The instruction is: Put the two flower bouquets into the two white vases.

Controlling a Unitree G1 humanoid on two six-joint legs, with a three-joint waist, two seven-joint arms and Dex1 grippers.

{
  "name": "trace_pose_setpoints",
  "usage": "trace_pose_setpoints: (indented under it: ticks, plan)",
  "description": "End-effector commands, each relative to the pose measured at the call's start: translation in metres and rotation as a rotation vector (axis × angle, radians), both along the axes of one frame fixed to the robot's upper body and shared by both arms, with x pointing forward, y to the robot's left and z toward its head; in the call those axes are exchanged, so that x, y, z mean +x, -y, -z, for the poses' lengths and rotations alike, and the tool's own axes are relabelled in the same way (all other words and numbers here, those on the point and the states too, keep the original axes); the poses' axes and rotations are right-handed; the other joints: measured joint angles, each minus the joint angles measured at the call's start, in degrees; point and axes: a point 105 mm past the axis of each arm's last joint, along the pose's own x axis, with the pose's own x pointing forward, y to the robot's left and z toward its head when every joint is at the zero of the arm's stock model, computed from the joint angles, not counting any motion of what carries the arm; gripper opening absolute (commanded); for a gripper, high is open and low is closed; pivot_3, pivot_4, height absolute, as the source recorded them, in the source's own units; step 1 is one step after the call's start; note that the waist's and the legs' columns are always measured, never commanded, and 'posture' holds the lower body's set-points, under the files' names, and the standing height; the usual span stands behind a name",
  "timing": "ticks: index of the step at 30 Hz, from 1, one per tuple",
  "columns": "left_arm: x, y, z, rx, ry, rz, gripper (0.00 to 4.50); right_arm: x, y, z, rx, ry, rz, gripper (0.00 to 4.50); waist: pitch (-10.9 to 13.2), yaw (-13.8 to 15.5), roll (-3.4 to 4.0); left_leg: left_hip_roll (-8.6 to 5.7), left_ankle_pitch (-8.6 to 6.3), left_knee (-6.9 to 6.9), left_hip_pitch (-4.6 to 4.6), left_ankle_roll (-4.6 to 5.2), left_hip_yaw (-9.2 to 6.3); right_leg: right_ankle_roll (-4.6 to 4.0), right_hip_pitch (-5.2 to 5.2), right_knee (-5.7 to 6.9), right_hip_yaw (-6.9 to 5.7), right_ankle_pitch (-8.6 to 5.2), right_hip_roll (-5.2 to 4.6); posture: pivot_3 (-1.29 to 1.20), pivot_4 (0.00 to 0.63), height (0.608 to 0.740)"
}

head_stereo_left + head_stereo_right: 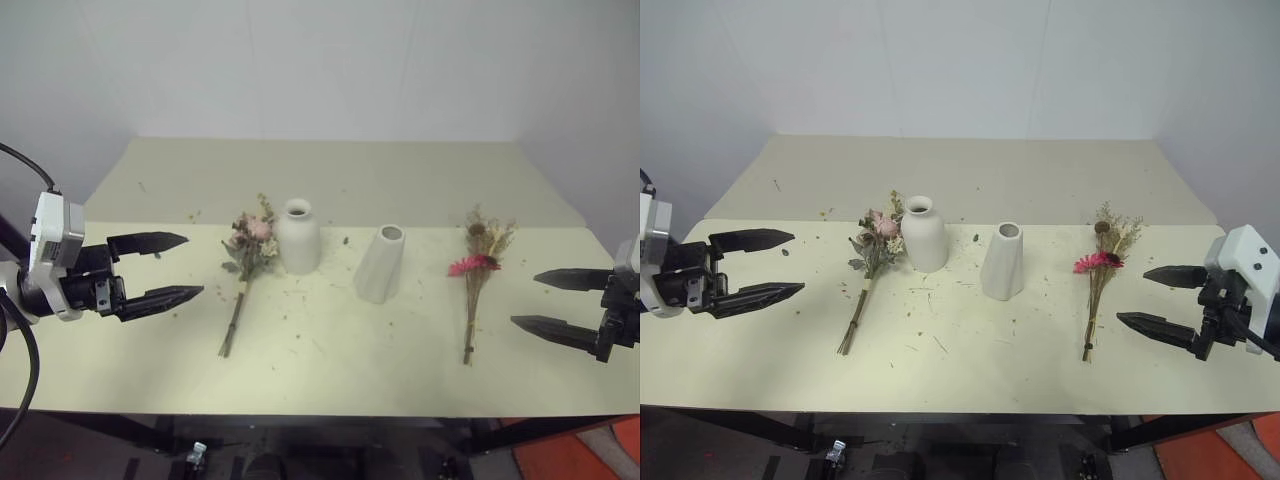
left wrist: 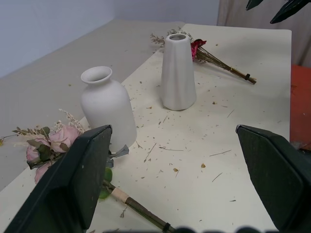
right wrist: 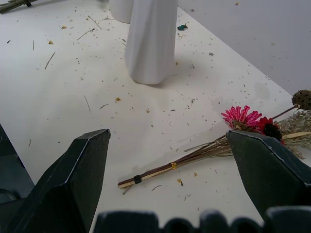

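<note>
The two flower bouquets are laid flat on the desk (image 1: 330, 380), neither yet placed in a vase. The rose bouquet (image 1: 247, 262) is found just left of the rounded bottle vase (image 1: 298, 237), its head close against the vase's side; whether they touch cannot be told. Its stems are run toward the near edge and slightly leftward. The taller bouquet with the magenta daisy (image 1: 474, 270) is set apart to the right of the tapered vase (image 1: 381, 263), and its long axis is likewise directed from the far flower head to the near stem ends.

The left pincer (image 1: 162, 268) is held spread and empty above the desk's left part, well apart from the rose bouquet, which lies to its right. The right pincer (image 1: 1160, 299) is also held spread and empty, with the daisy bouquet near it to its left, the stem bundle lying crosswise before the jaws in the right wrist view.

Each bouquet is judged best reached by the arm on its own side, and the thin stems near the binding are judged the likely place for a grip, across the stem axis.
</note>
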Motion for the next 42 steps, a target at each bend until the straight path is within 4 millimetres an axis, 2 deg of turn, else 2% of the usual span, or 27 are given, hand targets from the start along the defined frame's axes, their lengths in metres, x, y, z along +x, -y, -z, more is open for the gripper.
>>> trace_pose_setpoints:
  ticks: [1, 11, 14, 20, 24, 32, 42]
  plan:
    - [-0.002, 0.002, -0.011, 0.022, 0.055, 0.016, 4.46, -0.003, 0.002, -0.013, -0.014, 0.050, 0.013, 4.50, 0.00, 0.00, 0.00, 0.00, 0.00, 0.00, 0.00, 0.00, 0.00, 0.00, 0.00, 0.00, 0.00, 0.00, 0.00, 0.00, 0.150, 0.740]
    - [0.001, 0.008, -0.011, 0.022, 0.039, 0.042, 4.46, 0.000, 0.000, -0.011, 0.000, 0.039, 0.031, 4.50, 0.00, 0.01, 0.00, 0.00, 0.00, 0.00, 0.00, 0.00, 0.00, 0.00, 0.00, 0.00, 0.00, 0.00, 0.00, 0.00, 0.150, 0.740]
    - [0.011, 0.026, -0.014, 0.040, 0.040, 0.094, 4.46, 0.008, 0.000, -0.003, 0.006, -0.007, 0.100, 4.50, -0.01, 0.30, -0.02, -0.01, 0.00, 0.01, 0.01, 0.00, 0.00, 0.00, 0.03, 0.01, 0.00, 0.00, 0.00, 0.00, 0.150, 0.740]
    - [0.043, 0.093, -0.021, 0.140, 0.044, 0.280, 4.46, 0.037, -0.005, 0.016, 0.007, -0.110, 0.285, 4.50, -0.06, 0.36, -0.08, -0.07, 0.01, 0.11, -0.04, -0.01, -0.03, 0.04, 0.07, 0.00, 0.01, 0.05, -0.01, 0.00, 0.150, 0.740]
    - [0.054, 0.122, -0.027, 0.167, 0.047, 0.384, 4.46, 0.058, -0.008, 0.024, 0.047, -0.192, 0.409, 4.50, -0.06, -0.34, -0.08, -0.07, 0.00, 0.09, -0.13, 0.01, -0.05, -0.14, -0.04, 0.01, 0.01, 0.14, 0.02, 0.00, 0.150, 0.740]
    - [0.073, 0.139, -0.009, 0.309, 0.040, 0.474, 4.46, 0.093, -0.002, 0.055, 0.062, -0.299, 0.664, 4.50, -0.05, -0.35, -0.06, -0.08, -0.01, 0.05, -0.16, 0.05, -0.05, -0.37, -0.12, 0.02, 0.03, 0.25, 0.02, 0.00, 0.150, 0.740]
    - [0.072, 0.160, -0.006, 0.362, 0.068, 0.564, 4.46, 0.106, 0.008, 0.084, 0.037, -0.387, 0.782, 4.50, -0.04, -0.03, -0.05, -0.11, -0.01, 0.06, -0.24, 0.05, -0.07, -0.37, -0.16, 0.01, 0.02, 0.27, -0.01, 0.00, 0.150, 0.740]
